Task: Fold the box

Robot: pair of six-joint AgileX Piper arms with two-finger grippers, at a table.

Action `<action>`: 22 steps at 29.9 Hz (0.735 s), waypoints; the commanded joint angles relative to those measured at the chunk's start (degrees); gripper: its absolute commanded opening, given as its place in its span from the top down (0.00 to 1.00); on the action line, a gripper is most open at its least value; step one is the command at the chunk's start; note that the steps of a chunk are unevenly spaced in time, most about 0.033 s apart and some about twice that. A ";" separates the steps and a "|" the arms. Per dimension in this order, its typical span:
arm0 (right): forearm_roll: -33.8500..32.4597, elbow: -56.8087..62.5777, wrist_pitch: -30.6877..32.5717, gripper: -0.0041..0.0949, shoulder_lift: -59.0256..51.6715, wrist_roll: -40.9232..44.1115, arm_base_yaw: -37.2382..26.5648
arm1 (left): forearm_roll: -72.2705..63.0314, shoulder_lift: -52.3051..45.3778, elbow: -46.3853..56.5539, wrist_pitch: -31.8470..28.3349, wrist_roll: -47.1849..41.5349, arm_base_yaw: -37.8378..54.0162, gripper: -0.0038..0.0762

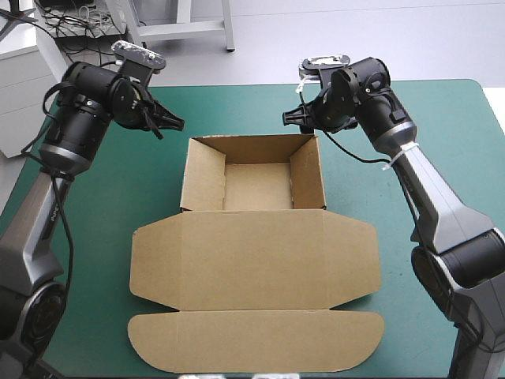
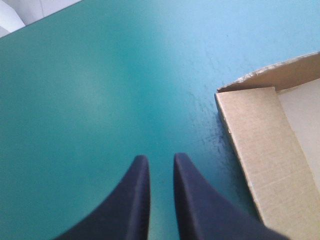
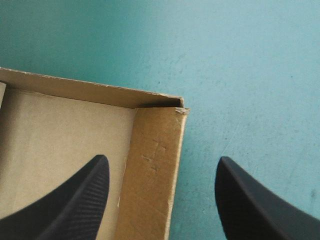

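Box [image 1: 252, 260] of brown board stands in the middle of the table [image 1: 442, 110] as an open tray, walls raised toward the far edge, lid flat toward the near edge. My left jaws are all but clenched, only a slit between them, gripping nothing, over bare teal-green cover [image 2: 100, 100] just off the tray's far left corner. My right jaws are spread wide above the right wall at the far right corner.

Grey tubular left arm [image 1: 31, 213] and right arm [image 1: 442, 205] end in bulky black wrists with black fin-shaped fingers [image 3: 75, 205].
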 commanded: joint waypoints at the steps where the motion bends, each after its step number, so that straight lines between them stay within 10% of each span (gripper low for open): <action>1: 0.54 0.28 0.48 0.38 -3.31 -0.40 -0.26 | 0.79 -5.05 -1.03 2.04 0.01 -0.25 0.96; 22: 3.34 9.47 0.48 0.39 3.60 -1.52 -0.26 | -1.27 -33.08 35.61 -7.10 0.01 -0.25 0.96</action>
